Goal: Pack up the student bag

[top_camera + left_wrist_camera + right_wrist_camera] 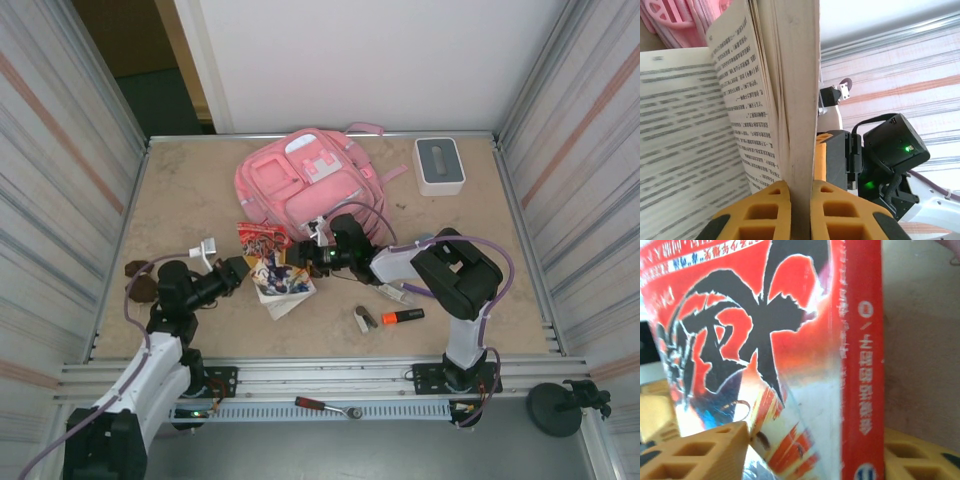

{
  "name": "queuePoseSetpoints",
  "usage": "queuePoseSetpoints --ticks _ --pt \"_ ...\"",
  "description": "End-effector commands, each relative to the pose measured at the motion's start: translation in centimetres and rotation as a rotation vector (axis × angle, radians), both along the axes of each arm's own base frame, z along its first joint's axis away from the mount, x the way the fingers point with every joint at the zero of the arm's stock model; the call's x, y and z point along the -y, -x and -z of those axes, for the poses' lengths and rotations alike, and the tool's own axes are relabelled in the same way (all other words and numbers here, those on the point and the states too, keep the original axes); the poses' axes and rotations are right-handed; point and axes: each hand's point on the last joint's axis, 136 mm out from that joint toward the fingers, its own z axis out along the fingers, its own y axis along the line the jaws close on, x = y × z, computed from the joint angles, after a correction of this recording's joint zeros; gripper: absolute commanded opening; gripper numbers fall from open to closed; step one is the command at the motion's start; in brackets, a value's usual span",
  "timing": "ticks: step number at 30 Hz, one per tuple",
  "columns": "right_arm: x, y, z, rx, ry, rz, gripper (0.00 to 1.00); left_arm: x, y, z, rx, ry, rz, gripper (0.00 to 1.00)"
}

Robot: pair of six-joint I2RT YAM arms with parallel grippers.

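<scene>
Clamped in the left gripper [801, 205], nearest the lens, stood the page block of an open book [765, 100]. Beyond, at the back middle of the table [190, 190], the student bag [305, 180] lay flat, pockets up, with a white box [439, 165] to its right. The right gripper [810, 452] straddled the book's red cover and spine; it was still closing and not yet squeezing them. An orange highlighter [403, 316] lay on the table's near right.
</scene>
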Motion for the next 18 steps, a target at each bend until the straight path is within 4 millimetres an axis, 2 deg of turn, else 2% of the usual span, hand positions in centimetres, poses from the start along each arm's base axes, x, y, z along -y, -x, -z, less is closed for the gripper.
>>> queuePoseSetpoints --ticks 1,4,8,10,12,13,15,18 --pt "-0.4 0.8 -4.0 -0.007 -0.134 -0.028 0.38 0.3 -0.4 -3.1 0.117 0.001 0.035 0.00" --pt "0.2 0.6 -4.8 0.010 -0.139 -0.010 0.19 -0.5 -0.7 -0.9 0.052 -0.064 -0.009 0.00" --pt "1.2 0.3 -5.6 0.040 -0.123 0.001 0.04 -1.6 -1.1 1.6 -0.028 -0.179 -0.055 0.00" --pt "1.8 0.1 -6.5 0.044 -0.129 0.008 0.00 -2.0 -1.3 2.5 -0.058 -0.238 -0.065 0.14" --pt "3.2 -0.5 -7.8 0.101 -0.118 0.017 0.00 -2.4 -1.7 2.6 -0.063 -0.306 -0.066 0.40" --pt "4.1 -0.9 -8.2 0.114 -0.099 0.031 0.00 -2.6 -2.0 2.6 -0.061 -0.331 -0.069 0.47" --pt "6.7 -1.9 -9.9 0.173 -0.040 0.073 0.00 -2.8 -2.9 1.8 -0.027 -0.393 -0.090 0.57" --pt "11.5 -3.8 -12.6 0.250 0.038 0.172 0.00 -2.0 -4.1 -0.1 0.069 -0.503 -0.097 0.67"
